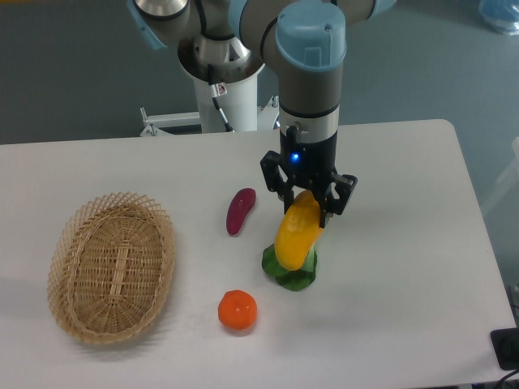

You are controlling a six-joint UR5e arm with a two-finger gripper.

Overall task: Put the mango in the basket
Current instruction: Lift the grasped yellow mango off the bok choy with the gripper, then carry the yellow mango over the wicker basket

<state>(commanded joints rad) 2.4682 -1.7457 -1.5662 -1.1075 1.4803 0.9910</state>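
The mango (298, 235) is a yellow elongated fruit shading to orange at its top, hanging tilted a little above the table at centre. My gripper (306, 203) is shut on its upper end, fingers on either side. The basket (111, 266), an oval tan wicker one, lies at the left of the table with nothing in it, well apart from the gripper.
A green object (290, 271) lies on the table right under the mango's lower end. A dark purple-red oblong vegetable (240, 210) lies to the left of the gripper. A round orange fruit (238, 310) sits nearer the front, between basket and mango.
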